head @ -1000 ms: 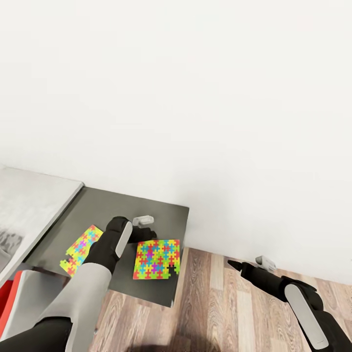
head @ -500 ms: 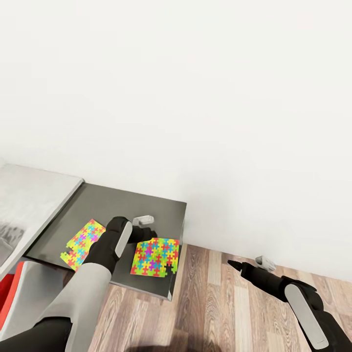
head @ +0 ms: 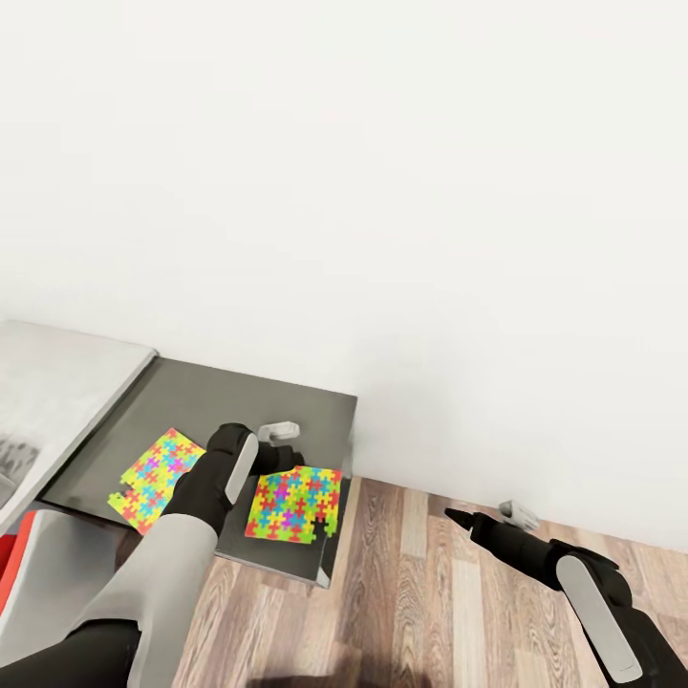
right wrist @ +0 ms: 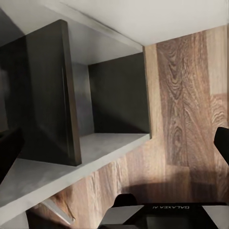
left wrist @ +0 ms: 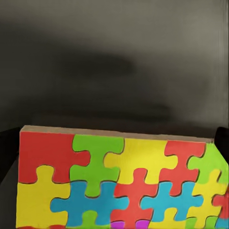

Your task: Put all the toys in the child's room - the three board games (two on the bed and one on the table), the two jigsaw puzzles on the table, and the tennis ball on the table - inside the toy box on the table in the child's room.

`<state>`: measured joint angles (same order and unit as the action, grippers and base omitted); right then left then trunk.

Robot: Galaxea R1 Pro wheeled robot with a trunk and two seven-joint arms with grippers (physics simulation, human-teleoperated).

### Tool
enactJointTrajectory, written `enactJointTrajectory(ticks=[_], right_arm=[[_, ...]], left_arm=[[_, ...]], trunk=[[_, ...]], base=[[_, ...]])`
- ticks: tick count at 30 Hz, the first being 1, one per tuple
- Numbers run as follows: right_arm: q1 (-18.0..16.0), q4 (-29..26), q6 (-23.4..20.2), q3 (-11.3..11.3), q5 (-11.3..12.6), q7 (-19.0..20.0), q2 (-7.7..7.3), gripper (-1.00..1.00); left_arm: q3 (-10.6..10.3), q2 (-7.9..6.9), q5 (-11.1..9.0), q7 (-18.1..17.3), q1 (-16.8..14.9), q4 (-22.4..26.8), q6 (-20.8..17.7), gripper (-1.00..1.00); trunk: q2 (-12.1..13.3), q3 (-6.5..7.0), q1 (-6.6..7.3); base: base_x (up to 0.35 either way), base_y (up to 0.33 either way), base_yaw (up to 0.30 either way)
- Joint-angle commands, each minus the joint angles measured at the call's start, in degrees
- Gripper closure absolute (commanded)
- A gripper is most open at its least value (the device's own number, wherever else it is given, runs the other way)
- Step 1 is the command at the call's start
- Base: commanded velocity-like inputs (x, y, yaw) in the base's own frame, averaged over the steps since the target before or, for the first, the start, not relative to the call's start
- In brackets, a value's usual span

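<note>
Two jigsaw puzzles lie flat on the lower dark grey section of the table [head: 248,406]. The left puzzle [head: 153,476] is partly hidden by my left forearm. The right puzzle [head: 291,502] lies by the section's right edge. My left gripper [head: 283,444] hovers open over that puzzle's far edge. The left wrist view looks close onto this puzzle [left wrist: 114,181], with a dark fingertip [left wrist: 222,139] at either side. My right gripper [head: 483,514] is open over the wood floor, away from the table. The toy box, board games and tennis ball are out of view.
The pale grey table top [head: 57,392] rises at the left, with a red chair [head: 17,573] below it. A white wall stands close behind. Wood plank floor [head: 430,592] lies to the right. The right wrist view looks at the table's dark side panels [right wrist: 52,95] and the floor.
The whole picture has shifted: table and puzzles sit slightly further left as the camera moved. Both arms keep their places in the view, and both grippers stay open.
</note>
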<state>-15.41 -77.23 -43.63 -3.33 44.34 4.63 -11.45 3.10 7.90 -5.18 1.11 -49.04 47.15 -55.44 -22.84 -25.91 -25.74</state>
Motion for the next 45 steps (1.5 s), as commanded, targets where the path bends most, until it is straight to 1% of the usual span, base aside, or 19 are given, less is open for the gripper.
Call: enactJointTrajectory(ticks=[1, 6, 25, 31, 36, 42, 45], right_arm=[[-0.02, -0.02, -0.31, -0.10, -0.31, 0.38, 0.01, -1.00], [-0.04, -0.02, -0.31, -0.10, -0.31, 0.38, 0.02, -1.00], [-0.06, -0.02, -0.31, -0.10, -0.31, 0.40, 0.03, -1.00], [-0.06, 0.04, -0.31, -0.05, -0.32, 0.40, 0.27, -1.00], [-0.06, 0.08, -0.31, 0.44, -0.37, 0.46, 0.50, -1.00], [-0.12, 2.68, -0.22, 0.52, -0.32, 0.61, 0.94, -1.00], [-0.14, 3.10, -0.13, 0.52, -0.26, 0.66, 1.02, -1.00]], left_arm=[[0.23, 0.08, -2.75, -0.06, 0.00, -0.57, -0.20, -1.00], [0.24, 0.07, -2.81, -0.13, 0.00, -0.57, -0.30, -1.00], [0.25, 0.01, -2.90, -0.14, 0.00, -0.57, -0.37, -1.00], [0.32, 0.01, -2.98, -0.14, 0.00, -0.57, -0.30, -1.00], [0.33, 0.01, -2.99, -0.14, 0.00, -0.57, -0.28, -1.00], [0.56, -0.18, -2.98, -0.20, 0.00, -0.57, -0.13, -1.00], [0.76, -0.34, -2.99, -0.24, 0.00, -0.48, -0.07, -1.00]], trunk=[[-0.07, -0.10, -0.05], [-0.07, -0.10, -0.05], [-0.07, -0.10, -0.05], [-0.07, -0.10, -0.05], [-0.07, -0.10, -0.05], [-0.07, -0.10, -0.05], [-0.07, -0.10, -0.05]], base=[[0.000, -0.035, 0.000], [-0.014, -0.024, 0.000], [-0.094, -0.086, 0.000], [-0.030, -0.029, 0.000], [-0.003, -0.003, 0.000], [0.000, 0.000, 0.000], [0.000, 0.000, 0.000]])
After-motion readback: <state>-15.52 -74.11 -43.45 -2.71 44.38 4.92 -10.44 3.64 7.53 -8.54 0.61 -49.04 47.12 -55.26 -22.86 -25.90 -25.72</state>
